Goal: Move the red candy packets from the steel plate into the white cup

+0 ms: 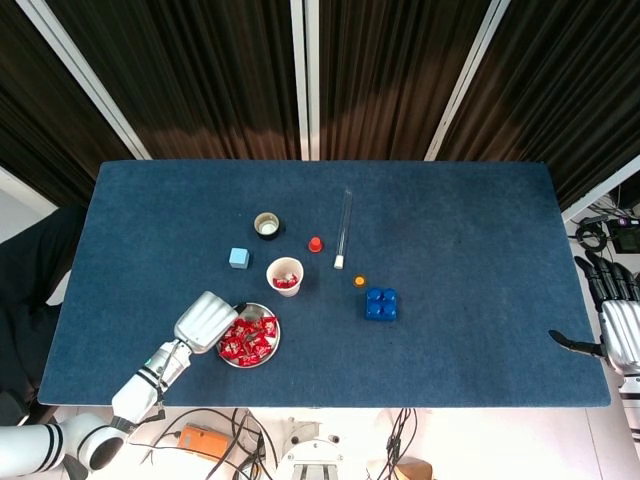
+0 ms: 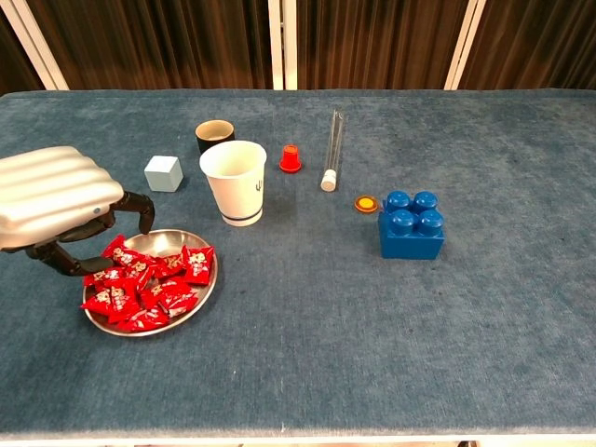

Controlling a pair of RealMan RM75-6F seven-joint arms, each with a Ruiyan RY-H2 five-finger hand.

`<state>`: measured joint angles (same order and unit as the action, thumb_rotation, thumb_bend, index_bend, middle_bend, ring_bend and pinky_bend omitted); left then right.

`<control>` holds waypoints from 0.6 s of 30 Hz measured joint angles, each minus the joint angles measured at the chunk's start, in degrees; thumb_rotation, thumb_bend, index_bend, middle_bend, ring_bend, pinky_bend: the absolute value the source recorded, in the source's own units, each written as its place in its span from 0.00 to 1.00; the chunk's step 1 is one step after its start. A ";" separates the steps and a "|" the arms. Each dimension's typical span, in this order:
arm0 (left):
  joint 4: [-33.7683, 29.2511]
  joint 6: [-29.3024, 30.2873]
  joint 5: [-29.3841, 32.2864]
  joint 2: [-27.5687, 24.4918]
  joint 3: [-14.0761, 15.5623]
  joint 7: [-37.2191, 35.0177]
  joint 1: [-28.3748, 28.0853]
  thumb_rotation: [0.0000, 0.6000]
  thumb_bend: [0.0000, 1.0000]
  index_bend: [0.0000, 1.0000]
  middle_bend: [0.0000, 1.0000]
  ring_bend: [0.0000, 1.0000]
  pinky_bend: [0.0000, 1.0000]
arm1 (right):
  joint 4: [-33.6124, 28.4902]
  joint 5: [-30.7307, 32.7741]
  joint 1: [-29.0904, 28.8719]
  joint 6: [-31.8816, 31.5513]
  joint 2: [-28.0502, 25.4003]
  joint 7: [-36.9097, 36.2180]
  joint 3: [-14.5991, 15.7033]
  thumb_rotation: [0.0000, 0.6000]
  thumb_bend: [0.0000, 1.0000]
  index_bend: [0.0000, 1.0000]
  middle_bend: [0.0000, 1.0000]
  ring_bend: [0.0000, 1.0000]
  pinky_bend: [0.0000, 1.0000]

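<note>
Steel plate (image 2: 207, 290) — left hand (image 2: 58, 207) overhead

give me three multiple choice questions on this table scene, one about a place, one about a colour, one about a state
1. Where is the left hand?
A. over the steel plate's left edge
B. above the white cup
C. beside the blue brick

2. What colour is the small cap right of the cup?
A. green
B. red
C. white

3. How does the glass tube lie?
A. upright
B. inside the cup
C. flat on the table

Key: 1 A, its fingers curl above the candy packets; 2 B, plainly red; 3 C, it lies lengthwise on the cloth.
</note>
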<state>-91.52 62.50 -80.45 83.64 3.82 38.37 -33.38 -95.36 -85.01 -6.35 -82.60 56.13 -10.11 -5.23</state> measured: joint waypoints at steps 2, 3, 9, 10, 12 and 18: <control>0.15 -0.41 0.17 0.17 -0.17 0.19 -0.07 1.00 0.24 0.39 0.85 0.78 0.79 | -0.11 0.08 0.00 0.03 0.00 0.15 -0.01 1.00 0.16 0.00 0.06 0.00 0.09; 0.24 -0.63 0.29 0.25 -0.23 0.30 -0.10 1.00 0.24 0.39 0.85 0.78 0.79 | -0.13 0.14 0.00 0.07 0.00 0.21 0.00 1.00 0.16 0.00 0.06 0.00 0.09; 1.50 -1.39 0.78 1.19 -0.57 0.61 -0.12 1.00 0.24 0.42 0.85 0.78 0.79 | -0.18 0.37 0.05 0.21 0.09 0.51 0.07 1.00 0.16 0.00 0.06 0.00 0.09; 1.78 -1.45 0.86 1.37 -0.62 0.61 -0.08 1.00 0.24 0.42 0.85 0.78 0.79 | -0.20 0.40 0.06 0.22 0.07 0.53 0.07 1.00 0.16 0.00 0.06 0.00 0.09; 2.09 -1.56 0.97 1.64 -0.72 0.40 0.00 1.00 0.24 0.43 0.85 0.78 0.79 | -0.26 0.44 0.10 0.17 0.03 0.59 0.05 1.00 0.16 0.00 0.06 0.00 0.09; 3.32 -2.08 1.22 2.35 -0.90 0.46 0.14 1.00 0.24 0.45 0.85 0.78 0.79 | -0.38 0.43 0.12 0.16 0.07 0.85 0.07 1.00 0.16 0.00 0.06 0.00 0.09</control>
<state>-88.21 60.42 -79.23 85.99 2.92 38.83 -33.24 -95.74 -84.58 -6.24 -82.44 56.21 -9.26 -5.16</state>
